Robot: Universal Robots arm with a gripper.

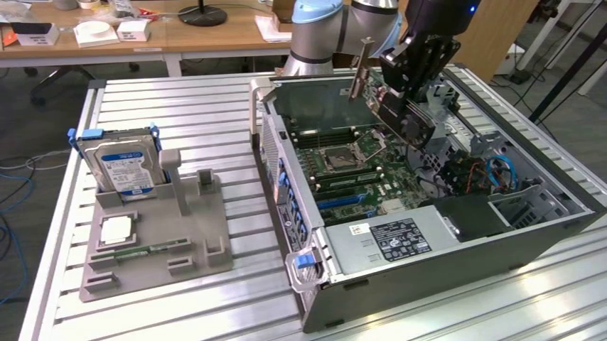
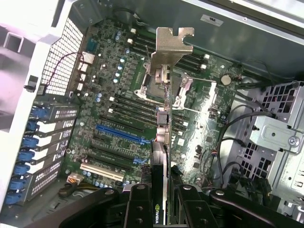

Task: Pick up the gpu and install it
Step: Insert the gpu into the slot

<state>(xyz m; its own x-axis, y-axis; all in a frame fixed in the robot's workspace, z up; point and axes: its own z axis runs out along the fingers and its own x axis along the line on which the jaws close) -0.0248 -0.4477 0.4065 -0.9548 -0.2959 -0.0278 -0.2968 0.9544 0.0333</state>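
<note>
The gpu (image 1: 387, 99) hangs tilted over the open computer case (image 1: 531, 234), its silver bracket (image 1: 360, 67) toward the case's rear wall. My gripper (image 1: 414, 79) is shut on the card's black cooler end. In the wrist view the gpu (image 2: 162, 137) appears edge-on between my black fingers (image 2: 138, 204), with its bracket (image 2: 169, 47) pointing away from the camera. Below it lie the motherboard (image 2: 114, 90) and a long blue slot (image 2: 121, 133). The card is clear of the board and touches no slot.
A grey fixture (image 1: 195, 245) on the slatted table holds an upright hard drive (image 1: 121, 162), a processor (image 1: 116, 229) and a memory stick (image 1: 152, 249). Drive cages and cables (image 1: 488, 174) fill the case's right side. Blue slot latches (image 2: 28, 156) line the left wall.
</note>
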